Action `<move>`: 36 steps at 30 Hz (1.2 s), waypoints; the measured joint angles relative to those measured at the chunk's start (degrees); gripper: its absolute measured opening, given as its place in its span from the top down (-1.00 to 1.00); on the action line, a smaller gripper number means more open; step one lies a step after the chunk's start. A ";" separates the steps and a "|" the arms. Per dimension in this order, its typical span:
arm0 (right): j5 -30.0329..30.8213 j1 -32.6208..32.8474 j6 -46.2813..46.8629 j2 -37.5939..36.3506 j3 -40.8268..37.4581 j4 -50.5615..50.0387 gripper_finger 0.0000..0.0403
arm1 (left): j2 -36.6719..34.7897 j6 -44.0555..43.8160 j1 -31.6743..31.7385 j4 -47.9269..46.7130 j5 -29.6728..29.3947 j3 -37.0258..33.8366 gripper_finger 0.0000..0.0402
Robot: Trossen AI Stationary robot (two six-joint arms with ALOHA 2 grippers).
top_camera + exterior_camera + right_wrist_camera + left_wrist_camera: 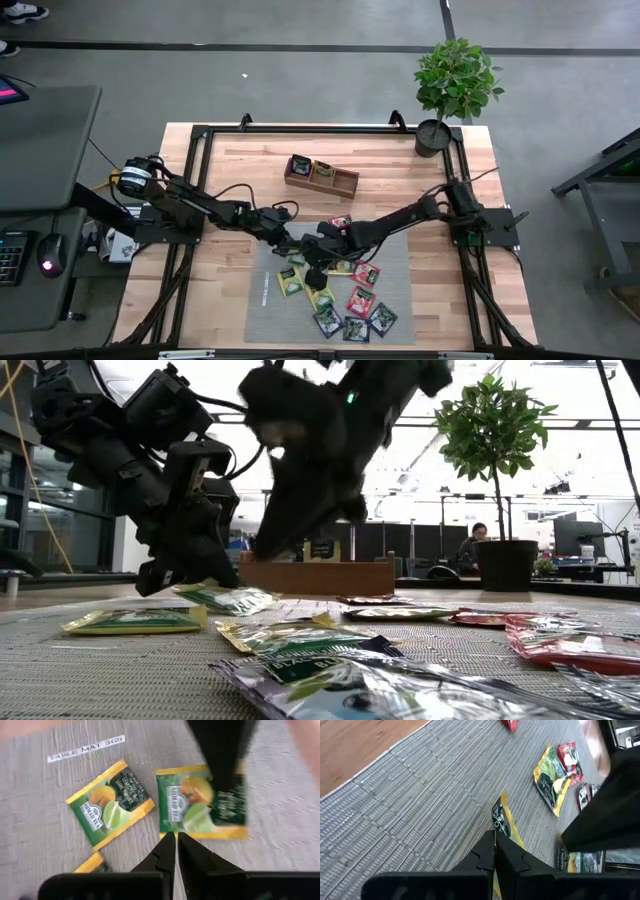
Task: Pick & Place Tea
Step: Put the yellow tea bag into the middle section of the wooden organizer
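Observation:
Several flat tea sachets, yellow-green, red and black, lie scattered on the grey mat (262,305). My left gripper (291,250) reaches in from the table's left and is shut on one yellow-green sachet (502,820), which shows edge-on in the left wrist view. My right gripper (176,837) comes in from the right and hovers shut above two yellow-green sachets (111,802) (190,802) that lie flat on the mat. It holds nothing. The wooden tray (320,174) stands farther back on the table. My left gripper pinches the near edge (498,834) of the yellow-green sachet between its two fingers. The fingers come slanting down from the table's left. The sachet is tipped up on edge and runs away from the fingertips, its far end (240,600) low at the mat.
A potted plant (455,85) stands at the table's far right corner. The tray's left and middle compartments hold sachets. A white label (86,749) is stuck on the mat. Both arms meet close together over the mat's far half; bare wood lies to either side.

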 joint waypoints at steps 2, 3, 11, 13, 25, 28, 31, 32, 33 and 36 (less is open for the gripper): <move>1.34 0.00 0.45 -2.86 0.00 -3.19 0.89 | 0.00 1.96 0.01 1.06 -0.04 0.00 1.00; 2.52 -0.02 0.52 -4.55 0.02 -4.70 0.87 | 0.00 3.38 0.05 2.19 -0.06 0.00 1.00; 8.21 1.81 0.66 -16.74 0.13 -15.64 0.85 | -4.76 21.28 4.28 14.54 -0.11 0.02 1.00; 10.45 2.38 2.39 -19.52 0.13 -18.70 0.87 | -6.79 26.53 6.44 15.02 -0.71 0.02 1.00; 23.24 6.81 10.26 -28.00 0.13 -25.17 0.91 | -11.50 47.77 26.42 13.26 14.12 3.07 1.00; 23.41 6.99 11.04 -28.02 0.13 -25.28 0.91 | -9.36 53.51 31.10 9.80 19.01 7.13 1.00; 22.77 6.97 11.28 -27.99 0.13 -25.34 0.92 | -7.47 56.62 35.33 5.42 24.77 11.53 1.00; 22.91 6.97 11.28 -27.99 0.13 -25.36 0.93 | -6.63 57.66 36.32 4.27 26.20 13.29 1.00; 23.11 6.97 11.28 -27.99 0.13 -25.37 0.93 | -5.45 58.76 37.03 2.64 26.98 14.91 1.00; 23.40 6.97 11.30 -27.99 0.13 -25.46 0.93 | -1.81 60.89 38.32 -2.88 28.12 18.20 1.00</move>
